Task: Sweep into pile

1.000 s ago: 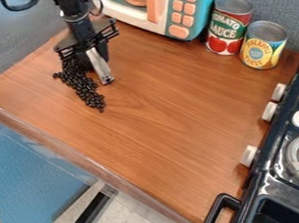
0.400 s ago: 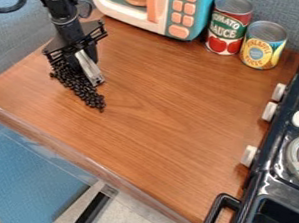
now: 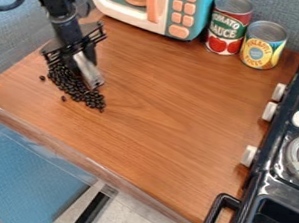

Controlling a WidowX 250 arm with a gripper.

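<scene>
A toy microwave [image 3: 161,6] stands over there, a tomato can [image 3: 229,25] and yellow-labelled can [image 3: 263,45] beside it, near the black toy stove [image 3: 275,149].

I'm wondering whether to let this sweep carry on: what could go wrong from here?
Two dark beans lie apart from the pile, so a sweep aimed at the pile might miss them. The pile is loose, so a hard push from the pincer could scatter more, perhaps toward the counter's front edge.
</scene>
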